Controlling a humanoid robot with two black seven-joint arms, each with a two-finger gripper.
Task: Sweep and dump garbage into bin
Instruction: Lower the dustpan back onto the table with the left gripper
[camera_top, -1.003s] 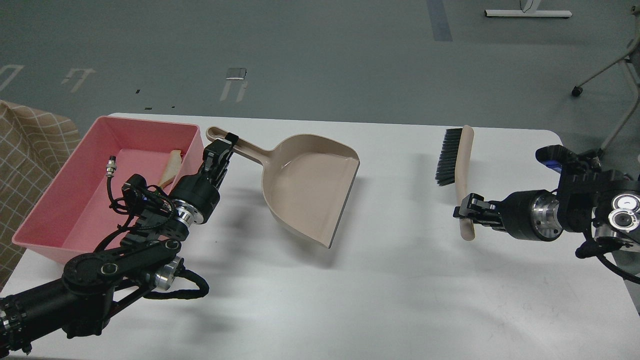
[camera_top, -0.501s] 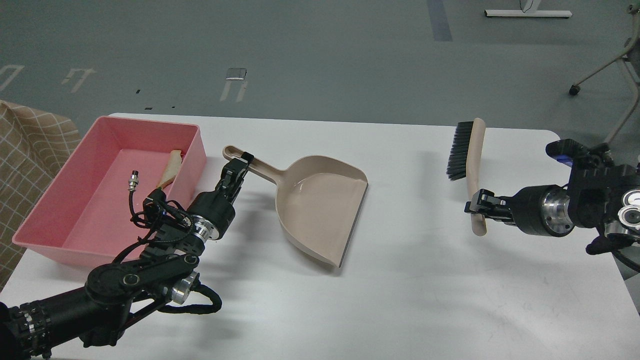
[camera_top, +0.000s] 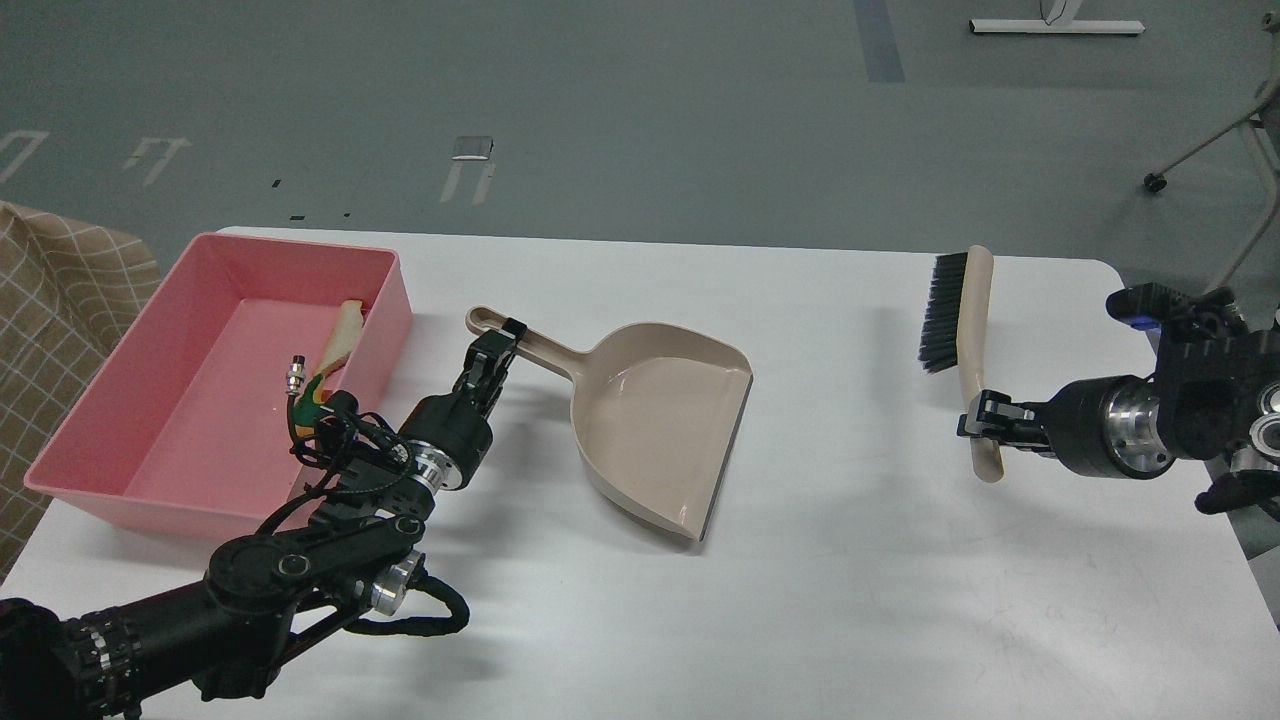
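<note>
From the head view, the left gripper (camera_top: 492, 352) pinches the handle of the beige dustpan (camera_top: 662, 425), whose pan sits near the middle of the white table (camera_top: 850, 600) with its mouth toward the right. At the table's far left corner stands the pink bin (camera_top: 130, 420), with the white bread wedge (camera_top: 340, 338) and a bit of yellow (camera_top: 312, 393) inside by its right wall. Near the right edge, the right gripper (camera_top: 985, 425) clamps the brush (camera_top: 962, 330) by its handle, bristles pointing left.

Even overhead light, soft shadows on the table (camera_top: 800, 600), sharp focus.
</note>
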